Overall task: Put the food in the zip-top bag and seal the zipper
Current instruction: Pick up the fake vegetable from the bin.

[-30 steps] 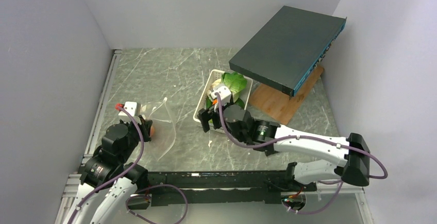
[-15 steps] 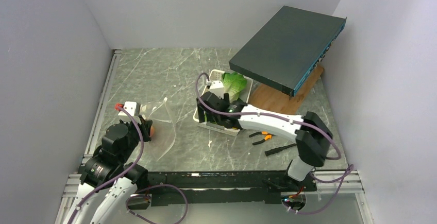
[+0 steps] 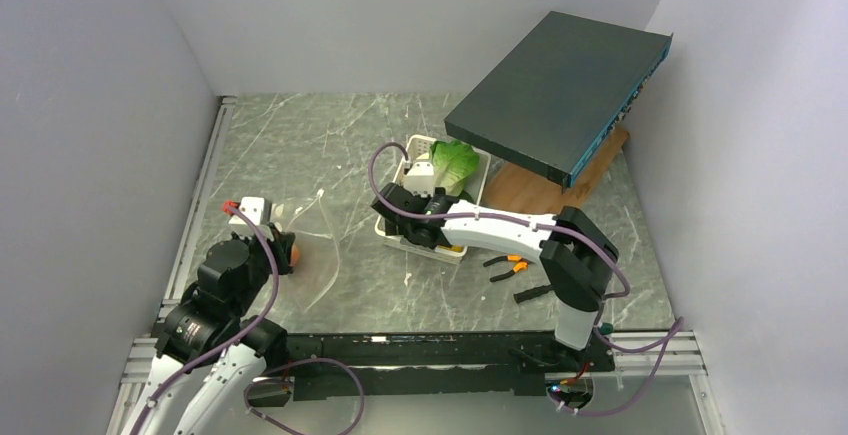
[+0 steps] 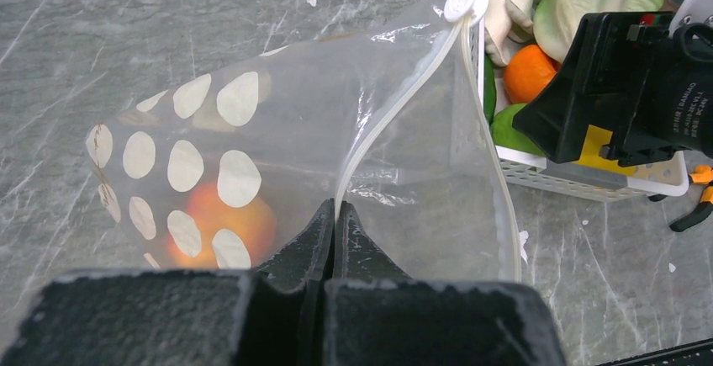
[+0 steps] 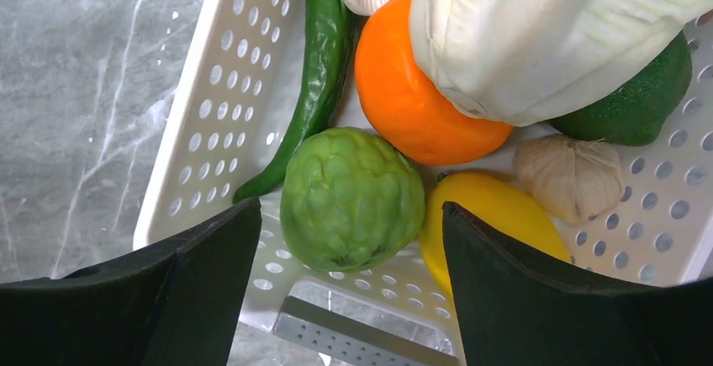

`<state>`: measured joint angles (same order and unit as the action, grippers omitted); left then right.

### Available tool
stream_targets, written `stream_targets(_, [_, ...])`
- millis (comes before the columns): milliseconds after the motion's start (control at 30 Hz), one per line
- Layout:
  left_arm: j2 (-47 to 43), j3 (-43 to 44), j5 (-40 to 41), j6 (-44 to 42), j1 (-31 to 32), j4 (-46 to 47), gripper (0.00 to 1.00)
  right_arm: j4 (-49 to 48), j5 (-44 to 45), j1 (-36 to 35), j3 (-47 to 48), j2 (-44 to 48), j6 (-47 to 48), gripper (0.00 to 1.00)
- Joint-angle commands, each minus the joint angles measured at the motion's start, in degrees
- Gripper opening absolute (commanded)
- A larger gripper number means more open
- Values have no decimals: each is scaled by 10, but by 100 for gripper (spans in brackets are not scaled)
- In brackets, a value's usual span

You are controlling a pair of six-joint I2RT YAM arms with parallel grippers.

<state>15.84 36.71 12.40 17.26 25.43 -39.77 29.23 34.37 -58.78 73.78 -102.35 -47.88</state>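
Observation:
The clear zip-top bag [image 4: 277, 147] with white dots lies at the left [image 3: 312, 240], with an orange-pink peach [image 4: 220, 219] inside it. My left gripper [image 4: 335, 214] is shut on the bag's rim, on the whitish zipper [image 4: 395, 97]. My right gripper [image 5: 349, 214] is open over the near end of the white basket [image 5: 210, 130], its jaws either side of a bumpy green fruit [image 5: 351, 198] without touching it. Also in the basket are an orange [image 5: 412, 97], a yellow lemon [image 5: 496, 214], lettuce [image 5: 538, 29], a dark green vegetable [image 5: 643, 101], a long green pepper [image 5: 315, 80] and a white garlic-like bulb [image 5: 572, 177].
A dark flat box [image 3: 560, 90] leans on a wooden board [image 3: 545, 205] at the back right. Orange-handled pliers [image 3: 508, 265] and a black tool [image 3: 530, 293] lie right of the basket [image 3: 412, 145]. Grey walls close in the left, back and right.
My right arm has lowered its open gripper over the basket's near end. The left gripper and the bag have not moved.

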Motion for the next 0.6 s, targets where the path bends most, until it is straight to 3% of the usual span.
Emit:
stream_targets(0, [2,10,-6,2,3,19,0,-8,19,3,-7,-17,-17,80])
stream_targets(300, [3,10,-5,2,4,20,0,-29,10,12,-29,-28,-22,74])
stream_targets(367, [4,11,-6,1,4,20,0,-30,7,14,-28,-31,-20,67])
stream_targets(467, [3,10,-4,2,4,20,0,-17,7,15,-18,-32,-19,44])
stream_targets(567, [4,10,-4,2,4,21,0,-11,10,15,-15,-23,-17,35])
